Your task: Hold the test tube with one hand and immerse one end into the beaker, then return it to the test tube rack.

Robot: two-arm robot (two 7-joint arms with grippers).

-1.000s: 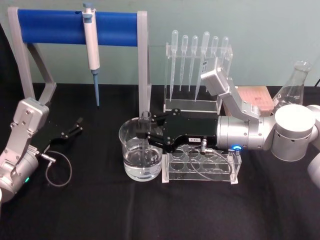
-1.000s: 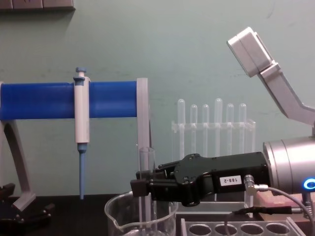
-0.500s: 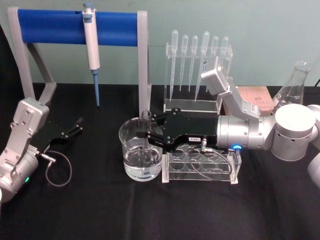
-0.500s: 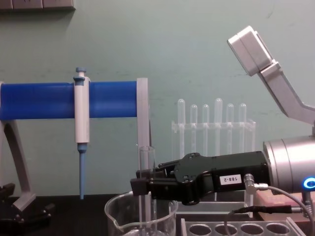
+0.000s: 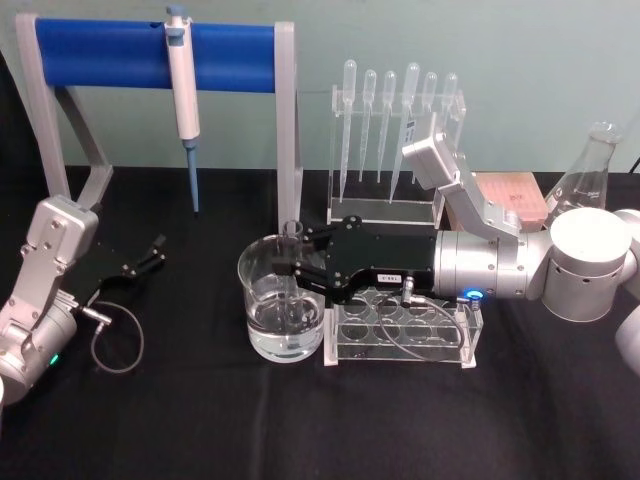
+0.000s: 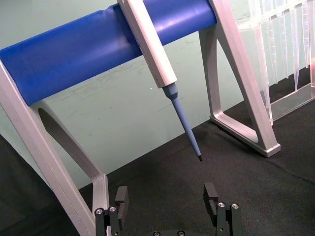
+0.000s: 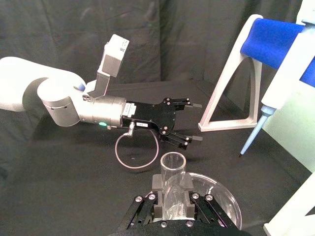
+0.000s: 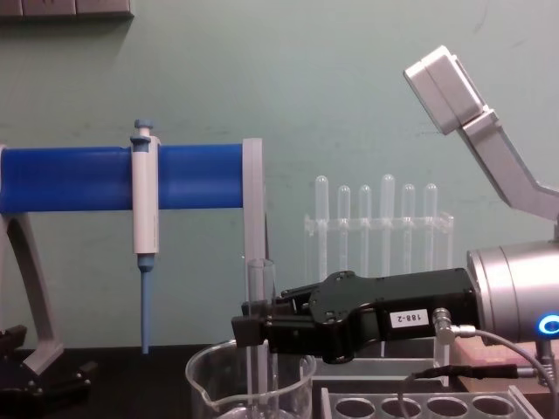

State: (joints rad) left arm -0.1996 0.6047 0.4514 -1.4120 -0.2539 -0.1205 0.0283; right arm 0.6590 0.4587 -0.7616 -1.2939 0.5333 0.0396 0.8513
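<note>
Black tabletop (image 5: 200, 420), middle: right gripper (image 5: 293, 262) clamps the upright test tube (image 8: 259, 288) dipped in the beaker (image 5: 255, 285); left gripper (image 5: 148, 258), jaws apart, near the left edge.

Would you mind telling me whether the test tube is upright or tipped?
Upright: the test tube stands vertical in the shut right gripper, lower end inside the beaker.

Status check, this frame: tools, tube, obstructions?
Right tool shut on test tube, upright, lower end inside beaker. Left tool open, parked far left. Rack adjacent to beaker, nothing between.
</note>
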